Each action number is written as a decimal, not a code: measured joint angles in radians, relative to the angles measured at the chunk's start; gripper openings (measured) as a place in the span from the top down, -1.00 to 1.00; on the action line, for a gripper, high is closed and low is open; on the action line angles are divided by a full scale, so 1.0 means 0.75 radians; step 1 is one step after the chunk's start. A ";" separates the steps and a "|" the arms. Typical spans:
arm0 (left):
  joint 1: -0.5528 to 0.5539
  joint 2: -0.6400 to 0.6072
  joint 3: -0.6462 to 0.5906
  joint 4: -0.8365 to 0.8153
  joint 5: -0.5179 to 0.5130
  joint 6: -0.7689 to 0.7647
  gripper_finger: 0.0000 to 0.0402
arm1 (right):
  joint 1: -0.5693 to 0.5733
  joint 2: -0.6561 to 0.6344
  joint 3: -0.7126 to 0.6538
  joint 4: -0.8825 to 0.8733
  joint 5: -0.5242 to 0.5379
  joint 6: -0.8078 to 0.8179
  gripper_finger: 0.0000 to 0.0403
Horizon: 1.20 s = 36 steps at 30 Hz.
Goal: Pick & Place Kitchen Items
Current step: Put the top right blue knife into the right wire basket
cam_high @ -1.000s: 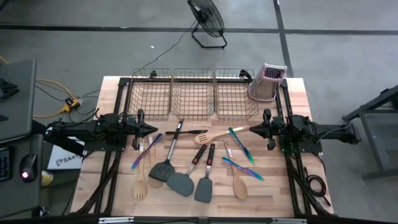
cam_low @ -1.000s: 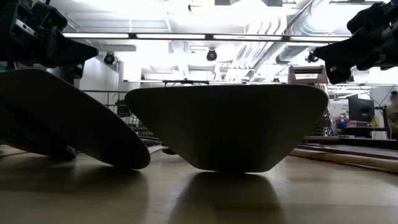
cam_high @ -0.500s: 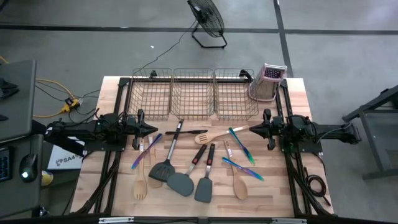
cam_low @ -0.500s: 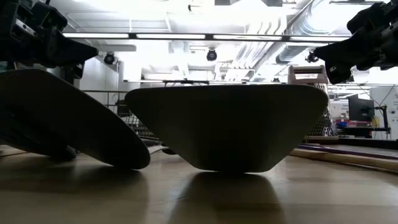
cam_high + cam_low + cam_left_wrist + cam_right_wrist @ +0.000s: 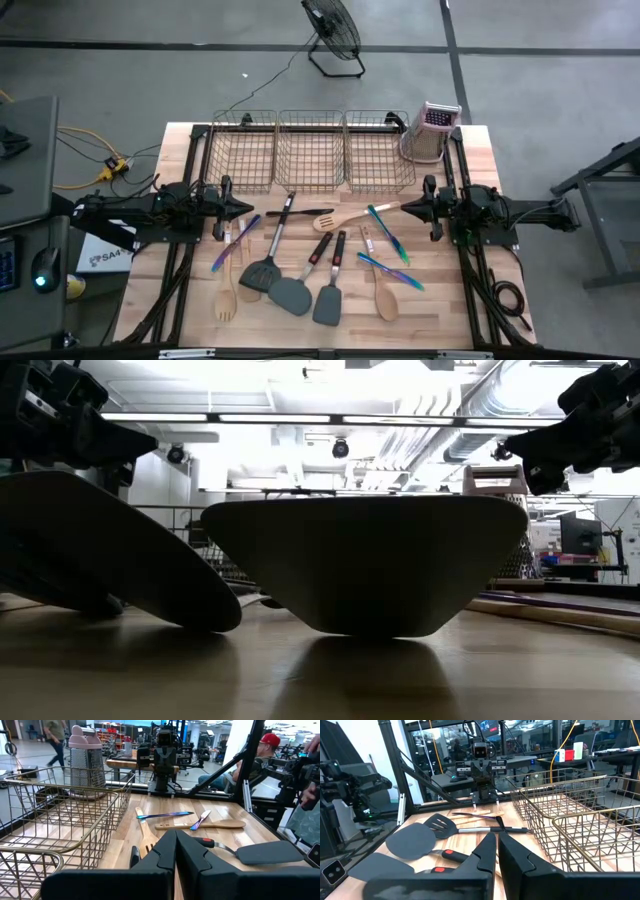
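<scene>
- Nothing is placed yet: all three wire baskets [image 5: 311, 150] are seen empty.
- The utensils [image 5: 305, 260] are all left lying on the tabletop [image 5: 480, 150], just in front of the baskets.
- Left end effector [image 5: 232, 208] is parked at the baskets' left front corner, fingers together, nothing held.
- Right end effector [image 5: 410, 209] is parked at the right front corner, fingers together, nothing held.

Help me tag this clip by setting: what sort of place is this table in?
Probably a robotics lab or workshop, not a home kitchen. The wooden table stands on bare concrete beside a floor fan, another robot arm rig sits across the table, and more workbenches show beyond it.
</scene>
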<state>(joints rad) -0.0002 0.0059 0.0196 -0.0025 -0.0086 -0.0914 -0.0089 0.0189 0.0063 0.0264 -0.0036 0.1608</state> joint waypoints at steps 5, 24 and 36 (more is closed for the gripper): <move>-0.001 0.001 0.000 0.000 0.000 0.000 0.98 | 0.000 0.000 0.000 0.003 -0.001 0.242 0.94; -0.001 0.001 0.000 0.000 0.001 -0.001 0.98 | 0.000 0.217 0.386 -0.528 0.009 0.661 0.94; -0.001 0.000 0.001 0.000 0.000 -0.001 0.98 | 0.049 0.425 0.558 -0.538 0.016 0.654 0.94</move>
<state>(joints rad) -0.0006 0.0060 0.0200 -0.0026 -0.0084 -0.0917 0.0279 0.3378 0.4247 -0.3775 0.0088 0.6517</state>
